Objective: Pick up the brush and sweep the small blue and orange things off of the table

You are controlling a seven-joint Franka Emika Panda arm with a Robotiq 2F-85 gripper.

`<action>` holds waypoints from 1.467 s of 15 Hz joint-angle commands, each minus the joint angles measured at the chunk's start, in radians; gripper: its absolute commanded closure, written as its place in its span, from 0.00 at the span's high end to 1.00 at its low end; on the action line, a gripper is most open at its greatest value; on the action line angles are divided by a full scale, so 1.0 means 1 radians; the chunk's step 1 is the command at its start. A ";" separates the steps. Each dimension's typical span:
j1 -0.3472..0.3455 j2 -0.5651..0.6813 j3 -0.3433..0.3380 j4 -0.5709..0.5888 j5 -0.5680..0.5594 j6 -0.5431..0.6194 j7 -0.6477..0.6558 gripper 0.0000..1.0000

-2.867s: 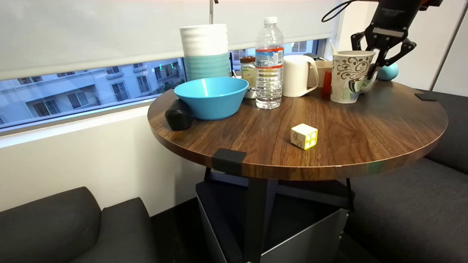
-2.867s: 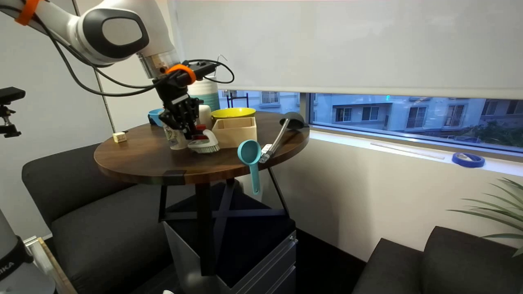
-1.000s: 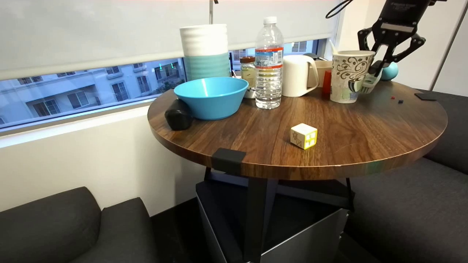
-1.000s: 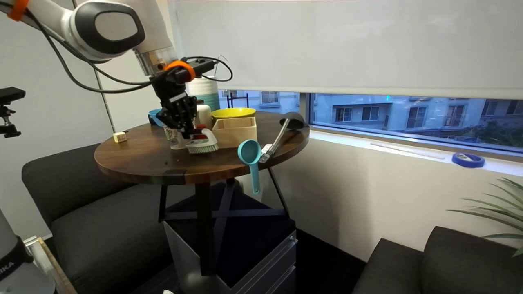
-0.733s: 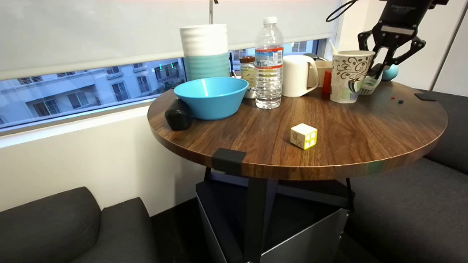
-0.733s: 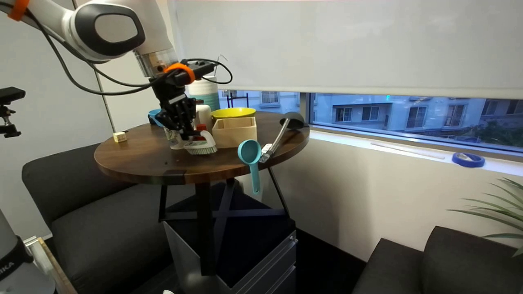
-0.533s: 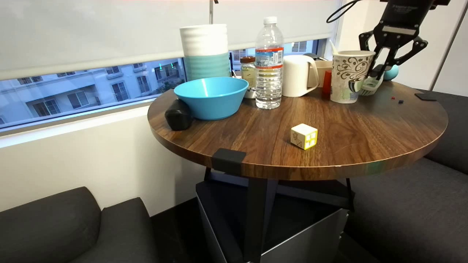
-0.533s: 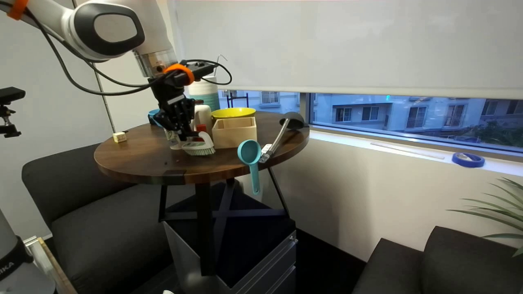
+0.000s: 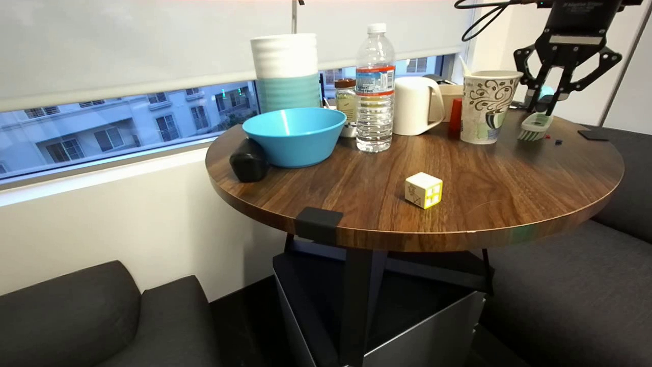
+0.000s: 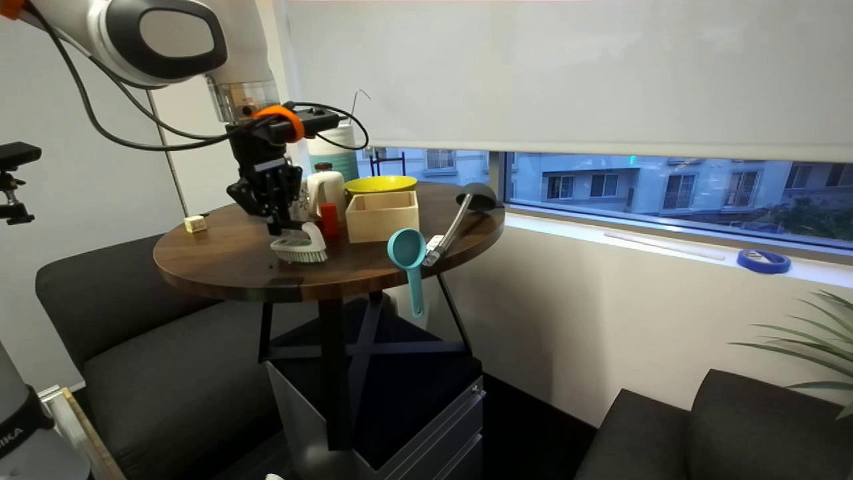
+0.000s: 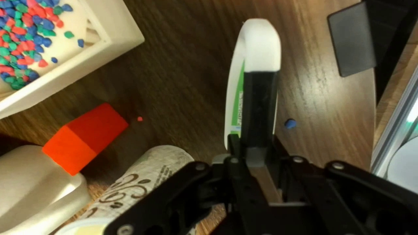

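Note:
The brush (image 11: 262, 45), with a white body, a dark handle grip and pale bristles, is held by my gripper (image 11: 251, 140). The fingers are shut on its dark grip. In both exterior views the brush (image 9: 536, 126) (image 10: 300, 251) is low over the table (image 9: 509, 188), bristles down; I cannot tell whether they touch the top. A small blue bit (image 11: 290, 123) lies right of the brush in the wrist view. A small red-orange bit (image 11: 139, 118) lies on its left. Both bits also show beside the brush in an exterior view, the blue one (image 9: 559, 141) farther out.
A patterned paper cup (image 9: 489, 109), red block (image 11: 85, 137), white mug (image 9: 415, 107) and wooden box (image 10: 383, 217) with coloured bits stand near the brush. A bottle (image 9: 376, 92), blue bowl (image 9: 295, 137) and pale yellow block (image 9: 423, 190) are farther away. A teal scoop (image 10: 407, 250) overhangs the edge.
My gripper and the brush have moved away from the paper cup and box, toward the small bits. The bits, not visible 2.9 s ago, lie on the table from 1.0 s ago on.

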 commanded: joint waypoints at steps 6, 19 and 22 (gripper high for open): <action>0.005 -0.056 0.003 -0.023 0.033 -0.155 -0.011 0.06; 0.005 -0.134 0.017 -0.067 0.029 -0.282 0.010 0.06; 0.006 -0.153 0.016 -0.075 0.029 -0.321 0.010 0.06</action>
